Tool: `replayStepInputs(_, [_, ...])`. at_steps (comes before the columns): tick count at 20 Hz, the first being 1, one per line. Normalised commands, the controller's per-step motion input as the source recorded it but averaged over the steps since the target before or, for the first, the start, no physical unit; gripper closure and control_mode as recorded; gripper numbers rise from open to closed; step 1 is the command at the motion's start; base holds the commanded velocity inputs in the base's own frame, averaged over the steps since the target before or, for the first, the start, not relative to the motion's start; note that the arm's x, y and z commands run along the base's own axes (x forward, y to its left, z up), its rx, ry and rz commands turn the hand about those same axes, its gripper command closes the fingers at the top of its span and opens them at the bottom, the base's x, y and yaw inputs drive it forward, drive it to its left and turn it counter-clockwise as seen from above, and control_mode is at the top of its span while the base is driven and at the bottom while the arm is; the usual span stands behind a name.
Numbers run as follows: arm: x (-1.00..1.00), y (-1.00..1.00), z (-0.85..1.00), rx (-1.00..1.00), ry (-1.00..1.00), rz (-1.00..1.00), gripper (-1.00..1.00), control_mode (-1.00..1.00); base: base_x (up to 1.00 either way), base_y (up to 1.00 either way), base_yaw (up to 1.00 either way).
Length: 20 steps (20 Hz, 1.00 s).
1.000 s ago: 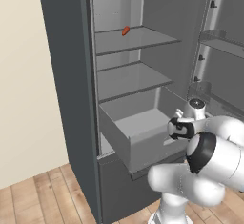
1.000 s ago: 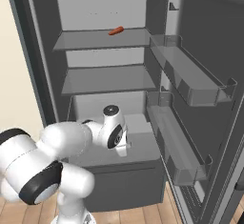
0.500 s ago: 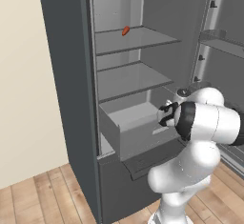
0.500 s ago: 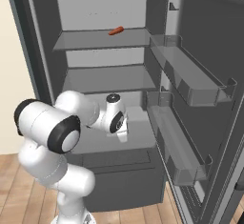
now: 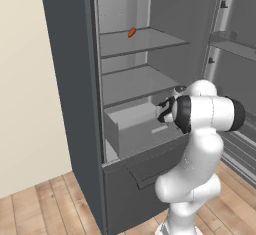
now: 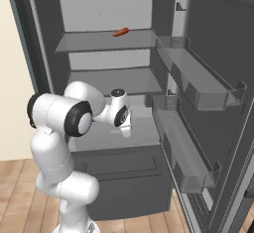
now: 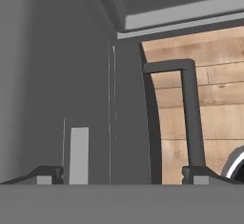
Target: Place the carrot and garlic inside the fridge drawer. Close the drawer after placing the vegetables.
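Fridge open, door swung wide to the right, with door bins along its inner face. Wood floor in front. Below the shelves, dark lower drawer with protruding bar handle, shut.

Arm bent in front of the lower shelves, forearm level, reaching into the fridge at drawer height.

Fridge drawer, light grey, pulled out past the shelf fronts, top open; inside of it partly hidden by the arm, contents not made out.

Gripper over the right part of the drawer, pointing down toward it in the right base view; in the left base view half hidden behind the wrist. Fingertips at the bottom of the hand view spread far apart, nothing between them; grey panel and wood floor past them.

Small reddish-orange oblong piece on the top shelf, toward the back, well apart from the gripper.

Carrot: that piece on the top shelf. Garlic: cannot tell where.
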Motion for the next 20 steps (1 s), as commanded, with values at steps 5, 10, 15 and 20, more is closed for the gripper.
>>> replayStepInputs(5, [0.6, 0.21, 0.0, 0.0, 0.05, 0.0, -1.0, -1.0, 0.0, 0.0, 0.0])
replayStepInputs(10, [0.65, 0.24, 0.0, 0.0, 0.11, 0.0, -1.0, -1.0, 0.0, 0.0, 0.0])
replayStepInputs(15, [0.7, 0.24, -0.01, 0.0, 0.06, 0.0, -1.0, -1.0, 0.0, 0.0, 0.0])
replayStepInputs(20, [0.67, 0.19, -0.18, 0.0, 0.06, 0.0, -1.0, -1.0, 0.0, 0.0, 0.0])
